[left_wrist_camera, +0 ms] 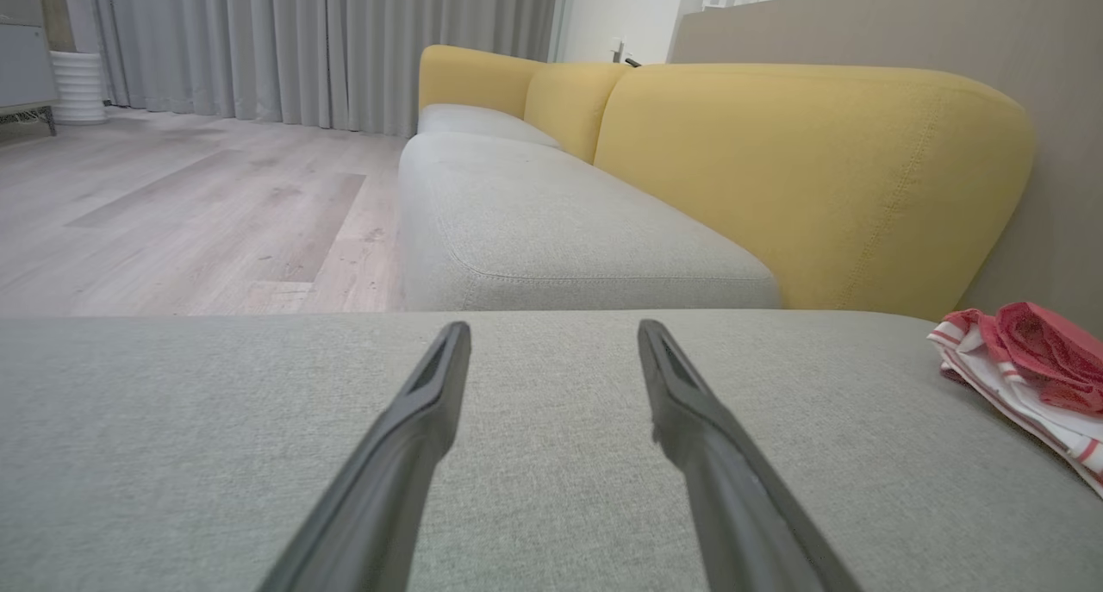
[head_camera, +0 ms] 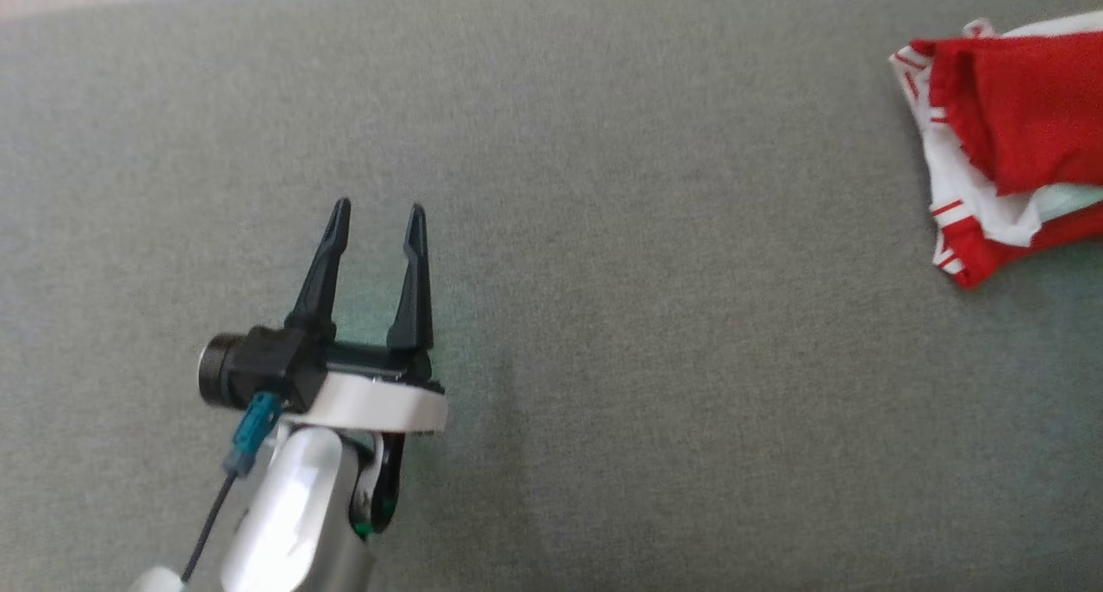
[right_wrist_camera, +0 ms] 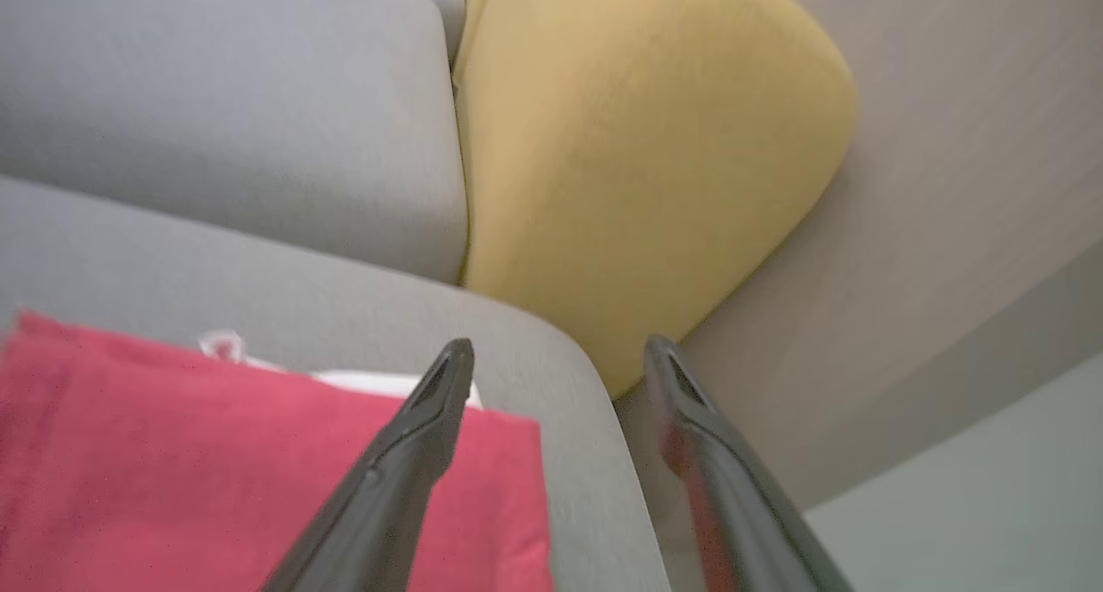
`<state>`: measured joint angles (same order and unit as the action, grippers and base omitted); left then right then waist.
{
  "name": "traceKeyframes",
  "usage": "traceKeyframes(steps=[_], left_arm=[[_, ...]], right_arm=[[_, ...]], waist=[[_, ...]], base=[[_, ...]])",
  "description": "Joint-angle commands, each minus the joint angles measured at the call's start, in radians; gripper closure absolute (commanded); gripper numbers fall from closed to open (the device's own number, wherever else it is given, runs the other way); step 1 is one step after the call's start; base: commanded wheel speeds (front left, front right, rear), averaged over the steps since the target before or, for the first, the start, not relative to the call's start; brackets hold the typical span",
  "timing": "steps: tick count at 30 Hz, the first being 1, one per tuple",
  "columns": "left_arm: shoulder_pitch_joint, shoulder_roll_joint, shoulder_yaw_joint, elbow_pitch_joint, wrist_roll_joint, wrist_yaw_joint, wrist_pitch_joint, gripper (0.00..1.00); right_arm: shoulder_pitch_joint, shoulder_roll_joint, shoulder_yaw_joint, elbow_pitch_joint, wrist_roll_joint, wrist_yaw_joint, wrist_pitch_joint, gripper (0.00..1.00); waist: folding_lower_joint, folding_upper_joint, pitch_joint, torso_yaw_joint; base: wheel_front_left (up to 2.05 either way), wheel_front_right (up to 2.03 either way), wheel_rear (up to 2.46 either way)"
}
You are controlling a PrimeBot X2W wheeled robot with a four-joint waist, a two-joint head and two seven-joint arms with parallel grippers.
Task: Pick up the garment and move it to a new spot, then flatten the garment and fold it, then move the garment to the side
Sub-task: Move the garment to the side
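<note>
Folded red-and-white cloth garment (head_camera: 1008, 127) sits far right on the grey fabric cushion (head_camera: 603, 316), well off from the empty, wide-open left gripper (head_camera: 375, 221). Right gripper (right_wrist_camera: 558, 349) hangs over it, spread and empty too, so nearer.

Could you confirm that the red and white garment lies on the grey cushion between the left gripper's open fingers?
No: the red and white garment lies on the grey cushion, but far to the right of the left gripper, whose open fingers frame bare cushion, as the head view shows.
</note>
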<state>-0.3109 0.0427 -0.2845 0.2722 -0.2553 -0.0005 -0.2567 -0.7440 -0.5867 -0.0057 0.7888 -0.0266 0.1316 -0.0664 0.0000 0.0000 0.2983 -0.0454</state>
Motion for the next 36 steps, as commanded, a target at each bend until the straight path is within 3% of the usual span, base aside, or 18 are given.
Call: traceKeyframes(steps=[1, 5, 6, 7, 9, 15, 18, 24, 30, 36], left_arm=[[0.015, 0.008, 0.038, -0.032, 0.006, -0.001, -0.005, 0.00], [0.043, 0.008, 0.049, -0.046, 0.002, -0.001, -0.005, 0.00], [0.057, 0.008, 0.053, -0.055, 0.001, 0.000, -0.005, 0.00], [0.057, 0.008, 0.053, -0.055, 0.001, 0.000, -0.005, 0.00], [0.073, 0.008, 0.059, -0.065, 0.002, 0.004, -0.005, 0.00], [0.129, 0.008, 0.081, -0.080, 0.005, 0.006, -0.005, 0.00], [0.161, 0.008, 0.092, -0.075, -0.016, 0.003, -0.005, 0.00], [0.206, 0.008, 0.099, -0.060, -0.029, -0.001, -0.005, 0.00], [0.239, 0.008, 0.095, -0.046, -0.058, 0.011, -0.005, 0.00], [0.254, 0.008, 0.087, -0.043, -0.060, 0.008, -0.005, 0.00]], right_arm=[[0.015, 0.003, -0.006, -0.061, -0.004, -0.001, -0.013, 0.00], [0.065, 0.103, -0.048, -0.187, 0.016, -0.001, -0.027, 0.00], [0.101, 0.166, -0.075, -0.260, 0.038, -0.001, -0.035, 0.00], [0.101, 0.166, -0.075, -0.260, 0.038, -0.001, -0.035, 0.00], [0.149, 0.226, -0.093, -0.340, 0.059, -0.001, -0.048, 0.00], [0.327, 0.415, -0.081, -0.567, 0.119, -0.001, -0.072, 0.00], [0.419, 0.485, -0.065, -0.620, 0.145, -0.001, -0.093, 0.00], [0.555, 0.532, -0.030, -0.575, 0.154, -0.001, -0.155, 0.00], [0.654, 0.536, 0.006, -0.514, 0.196, -0.001, -0.193, 0.00], [0.695, 0.536, -0.009, -0.537, 0.186, -0.001, -0.195, 0.00]], waist=[[0.0000, 0.0000, -0.047, 0.000], [0.0000, 0.0000, -0.116, 0.012], [0.0000, 0.0000, -0.150, 0.017], [0.0000, 0.0000, -0.150, 0.017], [0.0000, 0.0000, -0.180, 0.022], [0.0000, 0.0000, -0.254, 0.037], [0.0000, 0.0000, -0.281, 0.044], [0.0000, 0.0000, -0.309, 0.056], [0.0000, 0.0000, -0.328, 0.074], [0.0000, 0.0000, -0.329, 0.082]], base=[[0.00, 0.00, 0.00], [0.00, 0.00, 0.00], [0.00, 0.00, 0.00], [0.00, 0.00, 0.00], [0.00, 0.00, 0.00], [0.00, 0.00, 0.00], [0.00, 0.00, 0.00], [0.00, 0.00, 0.00], [0.00, 0.00, 0.00], [0.00, 0.00, 0.00]])
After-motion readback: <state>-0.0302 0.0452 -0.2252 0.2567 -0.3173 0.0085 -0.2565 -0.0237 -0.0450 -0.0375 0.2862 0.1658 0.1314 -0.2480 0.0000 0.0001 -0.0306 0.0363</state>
